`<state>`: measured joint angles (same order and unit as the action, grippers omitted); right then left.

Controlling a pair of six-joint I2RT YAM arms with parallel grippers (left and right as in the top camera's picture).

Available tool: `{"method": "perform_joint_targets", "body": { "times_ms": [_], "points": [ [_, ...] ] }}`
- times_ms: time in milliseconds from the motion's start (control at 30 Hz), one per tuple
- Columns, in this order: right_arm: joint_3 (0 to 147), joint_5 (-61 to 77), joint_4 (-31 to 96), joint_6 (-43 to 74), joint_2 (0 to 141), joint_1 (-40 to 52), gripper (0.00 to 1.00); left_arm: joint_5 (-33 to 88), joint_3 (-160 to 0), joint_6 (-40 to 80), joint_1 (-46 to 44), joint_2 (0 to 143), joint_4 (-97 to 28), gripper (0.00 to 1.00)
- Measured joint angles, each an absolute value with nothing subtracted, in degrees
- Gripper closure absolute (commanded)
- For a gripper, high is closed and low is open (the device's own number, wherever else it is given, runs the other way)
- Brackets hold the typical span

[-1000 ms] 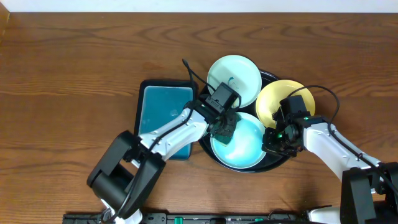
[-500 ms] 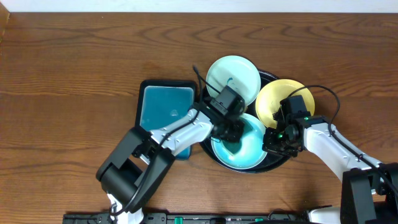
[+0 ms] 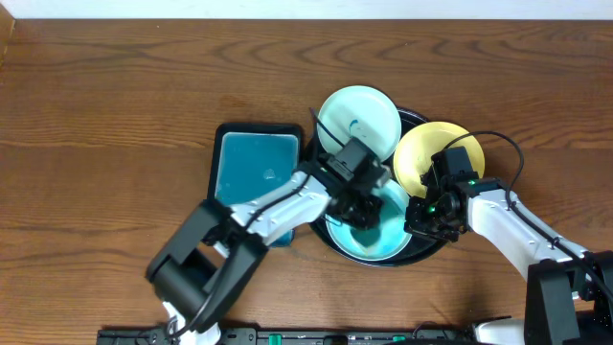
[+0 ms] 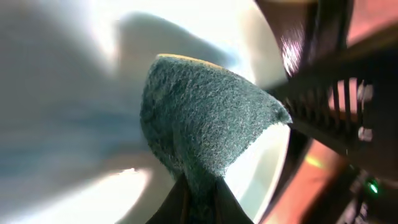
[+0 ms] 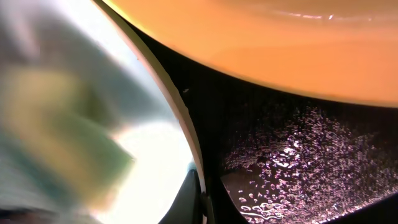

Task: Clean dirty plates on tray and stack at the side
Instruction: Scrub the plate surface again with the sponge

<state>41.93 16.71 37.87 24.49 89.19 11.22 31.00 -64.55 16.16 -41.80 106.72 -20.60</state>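
A green scouring pad (image 4: 205, 118) is pinched between the closed fingers of the left gripper (image 3: 356, 203) and pressed down onto the near mint-blue plate (image 3: 385, 238), which lies at the front of the round black tray (image 3: 414, 257). The pad is held by its upper edge, so that its broad face is left free to rub the plate's surface. At the plate's right edge, the right gripper (image 3: 422, 218) is seen clamped on the rim, a hold judged to be there so that the plate is kept from sliding or spinning under the scrubbing. The far mint-blue plate (image 3: 359, 120) and the yellow plate (image 3: 421, 153) are also on the tray, each propped on the tray's rim and tilted; a small dark smear is visible on the far plate. Droplets are seen on the tray floor in the right wrist view. A rectangular tray (image 3: 251, 172) with a teal inside lies on the desk (image 3: 115, 115) just left of the round tray. No plate has yet been stacked at the side, so the work is judged to be at an early stage.
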Motion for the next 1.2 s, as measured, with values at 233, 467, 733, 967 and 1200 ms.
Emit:
{"method": "perform_joint_targets", "body": {
  "times_ms": [233, 467, 733, 967, 1200],
  "points": [
    [41.93, 16.71, 37.87, 24.49, 89.19, 11.22, 0.99, 19.4, -64.4, 15.99, -36.01, 97.95, -19.97, 0.92],
    [41.93, 16.71, 37.89, 24.47, 89.19, 11.22, 0.99, 18.72, -64.4, 15.79, -38.15, 98.87, -20.08, 0.93],
    [41.93, 16.69, 38.06, 24.47, 89.19, 11.22, 0.99, 17.52, -64.4, 14.55, -41.3, 105.19, -18.98, 0.93],
    [41.93, 16.69, 38.15, 24.47, 89.17, 11.22, 0.99, 18.44, -64.4, 13.17, -41.28, 108.33, -17.15, 0.93],
    [41.95, 16.69, 38.28, 24.47, 89.17, 11.22, 0.99, 28.49, -64.4, 13.02, -41.87, 110.21, -11.73, 0.93]
  ]
}}
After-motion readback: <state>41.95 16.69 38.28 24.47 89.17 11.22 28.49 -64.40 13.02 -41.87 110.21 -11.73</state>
